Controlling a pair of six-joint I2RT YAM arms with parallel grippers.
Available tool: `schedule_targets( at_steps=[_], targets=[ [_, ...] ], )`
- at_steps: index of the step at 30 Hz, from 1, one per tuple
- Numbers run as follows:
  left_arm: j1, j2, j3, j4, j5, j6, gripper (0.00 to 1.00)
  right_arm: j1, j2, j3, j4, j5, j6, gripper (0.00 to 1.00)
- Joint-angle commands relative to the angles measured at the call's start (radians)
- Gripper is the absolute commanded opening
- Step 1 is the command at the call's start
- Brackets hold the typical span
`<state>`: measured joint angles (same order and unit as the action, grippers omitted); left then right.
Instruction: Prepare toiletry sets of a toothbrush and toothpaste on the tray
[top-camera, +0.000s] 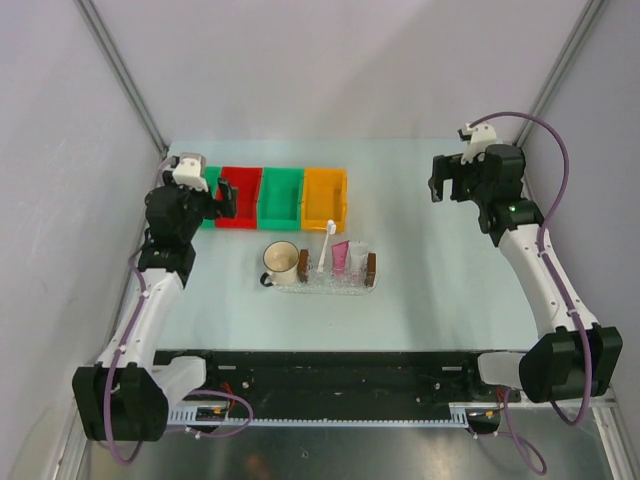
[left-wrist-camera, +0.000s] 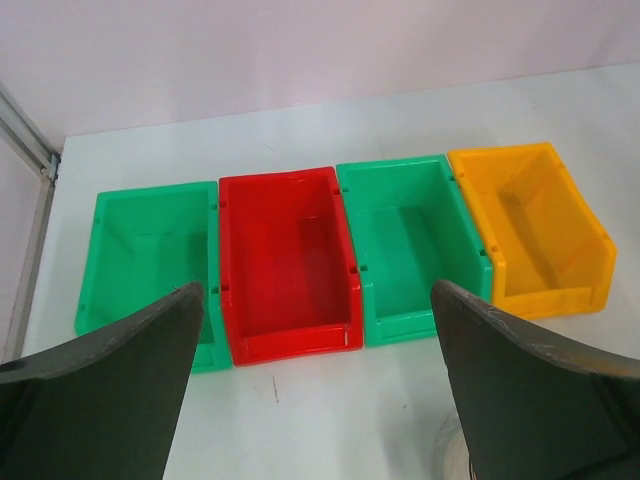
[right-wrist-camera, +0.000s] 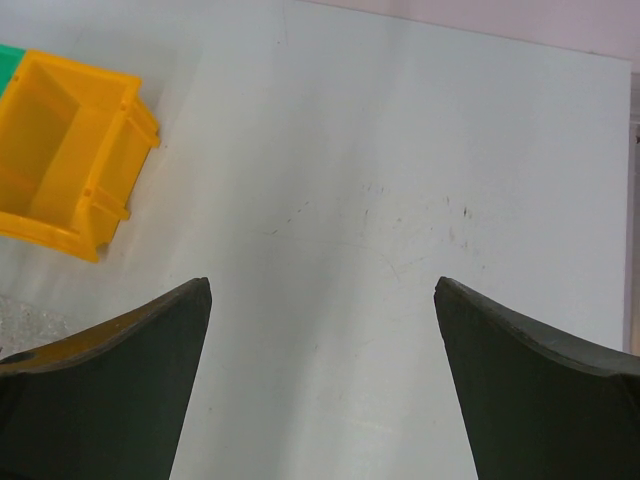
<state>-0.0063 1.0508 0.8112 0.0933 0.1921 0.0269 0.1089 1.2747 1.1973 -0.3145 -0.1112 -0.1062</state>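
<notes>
In the top view the small clear tray (top-camera: 352, 278) with a dark brown block at each short end sits mid-table. A white toothbrush (top-camera: 326, 247) leans in it with its head up, and a pink toothpaste (top-camera: 341, 257) tube stands beside it. My left gripper (top-camera: 225, 197) hovers open over the left bins, well left of the tray. In its wrist view, my left gripper (left-wrist-camera: 318, 290) has nothing between its fingers. My right gripper (top-camera: 444, 186) hangs open at the far right. Only bare table shows under my right gripper (right-wrist-camera: 322, 285) in its wrist view.
A row of empty bins stands behind the tray: green (left-wrist-camera: 150, 250), red (left-wrist-camera: 285, 260), green (left-wrist-camera: 410, 245) and orange (left-wrist-camera: 535, 225). A cream mug (top-camera: 281, 262) stands left of the tray on a clear textured mat (top-camera: 290, 287). A clear cup (top-camera: 358, 253) stands beside the toothpaste.
</notes>
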Motion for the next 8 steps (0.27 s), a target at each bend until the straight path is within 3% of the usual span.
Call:
schedule_targets(
  at_steps=[1,8],
  targets=[
    [-0.012,-0.032,-0.004,0.042,-0.045,0.036,1.0,-0.005,-0.034,0.001,0.046,0.013,-0.013,1.0],
    [-0.012,-0.037,-0.01,0.042,-0.034,0.033,1.0,-0.011,-0.047,0.001,0.043,-0.001,-0.013,1.0]
  ],
)
